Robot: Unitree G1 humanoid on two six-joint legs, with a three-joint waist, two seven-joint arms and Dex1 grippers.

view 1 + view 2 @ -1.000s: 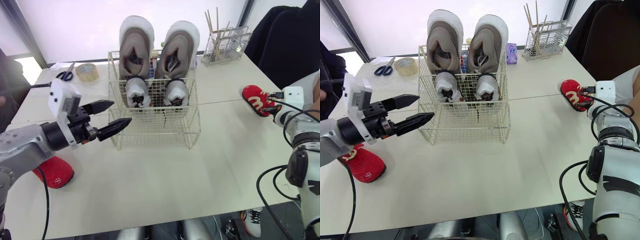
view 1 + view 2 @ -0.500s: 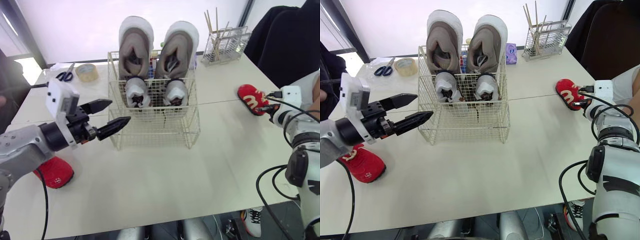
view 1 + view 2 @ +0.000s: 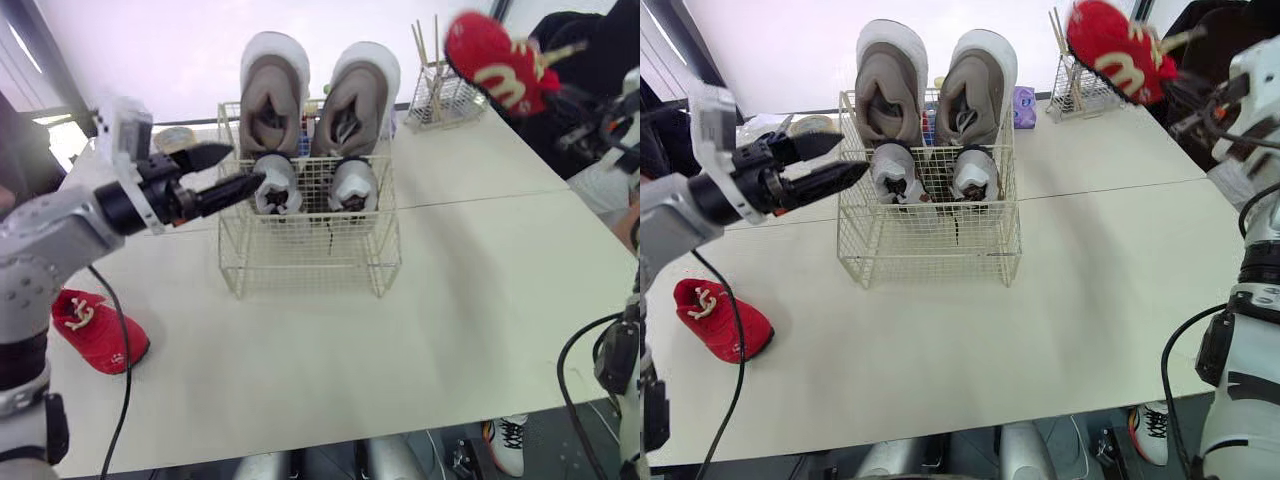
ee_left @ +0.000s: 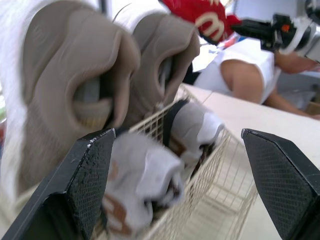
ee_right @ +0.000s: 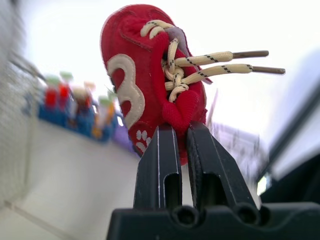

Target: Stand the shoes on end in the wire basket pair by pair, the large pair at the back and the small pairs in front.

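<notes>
High right of the cream wire basket [image 3: 310,285], my right gripper [image 5: 181,131] pinched a small red laced shoe [image 5: 145,85]; my left gripper [image 3: 243,167] gaped wide at its left side. Inside stood large taupe sneakers [image 3: 272,85] behind small white shoes [image 3: 277,185].

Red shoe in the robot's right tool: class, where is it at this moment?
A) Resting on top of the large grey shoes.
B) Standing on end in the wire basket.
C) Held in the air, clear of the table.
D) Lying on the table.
C: the right tool is shut on the red shoe, which hangs well above the table, touching no surface.
</notes>
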